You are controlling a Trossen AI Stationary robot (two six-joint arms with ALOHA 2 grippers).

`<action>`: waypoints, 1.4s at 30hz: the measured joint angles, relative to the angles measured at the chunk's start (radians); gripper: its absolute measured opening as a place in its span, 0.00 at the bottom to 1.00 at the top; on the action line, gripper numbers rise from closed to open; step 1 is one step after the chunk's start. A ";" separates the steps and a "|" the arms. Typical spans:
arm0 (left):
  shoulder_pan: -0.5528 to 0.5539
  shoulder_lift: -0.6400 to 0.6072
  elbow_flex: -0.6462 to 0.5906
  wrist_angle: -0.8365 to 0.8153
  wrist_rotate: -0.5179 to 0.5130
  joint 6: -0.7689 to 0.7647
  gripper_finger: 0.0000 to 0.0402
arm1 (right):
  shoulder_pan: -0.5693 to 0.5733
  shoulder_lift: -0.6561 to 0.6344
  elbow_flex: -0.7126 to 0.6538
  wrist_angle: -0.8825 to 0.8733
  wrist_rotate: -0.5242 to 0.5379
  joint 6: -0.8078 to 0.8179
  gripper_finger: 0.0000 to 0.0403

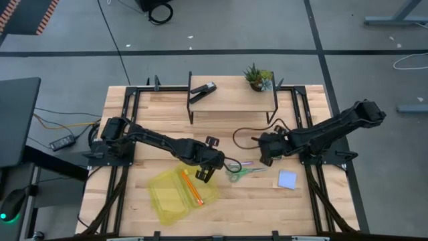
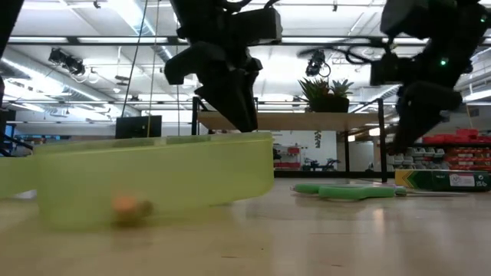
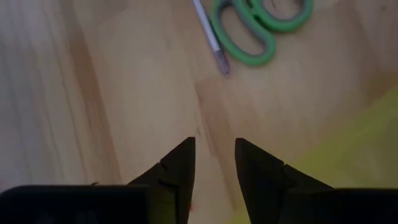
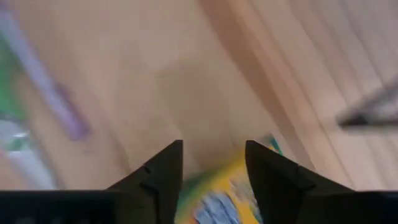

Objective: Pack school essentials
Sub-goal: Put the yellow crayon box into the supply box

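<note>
Blur softens both wrist views, and in the low view the yellow-green pencil case [image 2: 153,176] fills the foreground, hiding much of the bench [image 1: 301,207] behind it. Only a fuzzy orange tip shows through its wall; from above this is an orange pencil [image 1: 191,187] lying inside the case. The left gripper [image 3: 214,163] hovers over bare wood just beside the case, jaws parted a little and holding nothing. Ahead of it lie green-handled scissors [image 3: 258,28] and a purple pen [image 3: 210,34], touching each other. The right gripper [image 4: 212,163] has its jaws parted over a small yellow-green box [image 4: 230,193], mostly hidden below them; whether they grip it cannot be told. A pale blue notepad [image 1: 287,179] lies nearby. A stapler [image 1: 202,90] and potted plant [image 1: 258,77] stand on the rear shelf.
</note>
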 joint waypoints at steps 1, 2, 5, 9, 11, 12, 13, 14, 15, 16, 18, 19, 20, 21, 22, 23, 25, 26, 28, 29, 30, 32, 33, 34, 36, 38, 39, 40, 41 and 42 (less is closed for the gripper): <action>0.002 0.000 0.000 0.001 -0.001 0.005 0.30 | -0.001 0.002 0.000 -0.038 0.009 0.048 0.46; 0.006 0.000 0.000 0.001 -0.004 0.021 0.30 | -0.004 0.002 0.000 -0.071 0.010 0.092 0.48; 0.017 0.000 0.000 0.002 -0.032 0.082 0.28 | -0.006 -0.005 0.000 -0.139 0.003 0.192 0.55; 0.038 -0.002 0.000 0.004 -0.091 0.144 0.26 | -0.005 -0.013 0.000 -0.152 -0.031 0.272 0.65; 0.050 -0.009 0.000 0.005 -0.109 0.155 0.24 | -0.005 -0.013 0.000 -0.159 -0.041 0.313 0.70; 0.055 -0.013 0.000 0.012 -0.111 0.155 0.24 | -0.006 -0.013 0.000 -0.169 -0.047 0.334 0.73; 0.059 -0.020 0.000 0.014 -0.111 0.155 0.23 | -0.006 -0.013 0.000 -0.182 -0.055 0.354 0.75; 0.062 -0.032 -0.009 0.017 -0.111 0.156 0.21 | -0.006 -0.013 0.000 -0.199 -0.068 0.375 0.78; 0.063 -0.047 -0.024 0.036 -0.111 0.158 0.20 | -0.006 -0.013 0.000 -0.216 -0.084 0.396 0.81; 0.063 -0.068 -0.045 0.067 -0.112 0.163 0.19 | -0.006 -0.013 0.000 -0.233 -0.103 0.419 0.83; 0.063 -0.124 -0.105 0.112 -0.115 0.167 0.17 | -0.006 -0.013 0.000 -0.273 -0.150 0.456 0.87; 0.062 -0.156 -0.138 0.143 -0.115 0.168 0.16 | -0.006 -0.013 0.001 -0.281 -0.170 0.473 0.89; 0.062 -0.190 -0.173 0.177 -0.115 0.168 0.16 | -0.006 -0.017 0.001 -0.286 -0.187 0.488 0.90; 0.062 -0.228 -0.209 0.213 -0.114 0.167 0.15 | -0.005 -0.021 0.001 -0.289 -0.198 0.504 0.91; 0.062 -0.264 -0.245 0.245 -0.115 0.162 0.15 | -0.007 -0.021 0.002 -0.288 -0.203 0.520 0.92; 0.061 -0.299 -0.279 0.279 -0.115 0.158 0.14 | -0.010 -0.020 0.002 -0.284 -0.206 0.536 0.93; 0.057 -0.366 -0.345 0.342 -0.116 0.144 0.14 | -0.020 -0.020 0.002 -0.272 -0.207 0.562 0.94; 0.055 -0.398 -0.377 0.368 -0.117 0.129 0.14 | -0.024 -0.019 0.002 -0.258 -0.206 0.580 0.95; 0.048 -0.460 -0.435 0.427 -0.118 0.106 0.15 | -0.035 -0.019 0.003 -0.254 -0.193 0.623 0.95; 0.045 -0.488 -0.462 0.456 -0.116 0.096 0.15 | -0.040 -0.019 0.002 -0.255 -0.188 0.643 0.95; 0.039 -0.516 -0.488 0.476 -0.115 0.079 0.15 | -0.042 -0.019 0.002 -0.249 -0.181 0.664 0.95; 0.025 -0.560 -0.533 0.520 -0.115 0.065 0.16 | -0.049 -0.019 0.002 -0.254 -0.164 0.702 0.95; 0.016 -0.580 -0.552 0.533 -0.114 0.053 0.16 | -0.050 -0.016 0.001 -0.257 -0.150 0.719 0.95; 0.007 -0.597 -0.568 0.533 -0.115 0.046 0.16 | -0.052 -0.011 0.001 -0.255 -0.135 0.739 0.95; -0.014 -0.628 -0.597 0.560 -0.119 0.025 0.15 | -0.052 0.000 0.001 -0.252 -0.113 0.770 0.95; -0.034 -0.664 -0.625 0.573 -0.128 0.016 0.15 | -0.051 0.020 -0.002 -0.252 -0.093 0.804 0.95; -0.046 -0.678 -0.636 0.583 -0.137 0.007 0.14 | -0.051 0.030 -0.005 -0.246 -0.090 0.819 0.95; -0.058 -0.697 -0.650 0.583 -0.149 -0.001 0.14 | -0.051 0.043 -0.008 -0.237 -0.088 0.830 0.95; -0.071 -0.718 -0.665 0.580 -0.162 -0.007 0.14 | -0.051 0.058 -0.011 -0.219 -0.083 0.841 0.95; -0.086 -0.737 -0.679 0.581 -0.172 -0.015 0.14 | -0.051 0.069 -0.015 -0.202 -0.078 0.851 0.95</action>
